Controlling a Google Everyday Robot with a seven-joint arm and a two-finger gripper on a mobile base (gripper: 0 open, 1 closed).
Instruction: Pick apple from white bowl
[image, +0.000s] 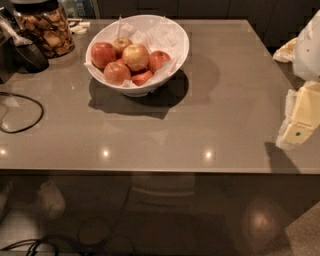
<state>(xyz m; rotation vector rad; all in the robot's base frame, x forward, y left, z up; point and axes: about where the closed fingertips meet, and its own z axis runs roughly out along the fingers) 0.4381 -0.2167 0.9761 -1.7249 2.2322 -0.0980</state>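
Note:
The white bowl stands at the back centre-left of the grey table, lined with crumpled white paper. Several apples lie in it. The apple, pale yellow-gold with a faint blush, sits on top in the middle of the pile. Redder apples lie around it on the left, front and right. My gripper, pale yellow and white, is at the right edge of the view, over the table's right side and far from the bowl. It holds nothing that I can see.
A glass jar of brown snacks stands at the back left, with a dark round object beside it. A black cable loop lies at the left edge. The table's front edge runs across the middle of the view.

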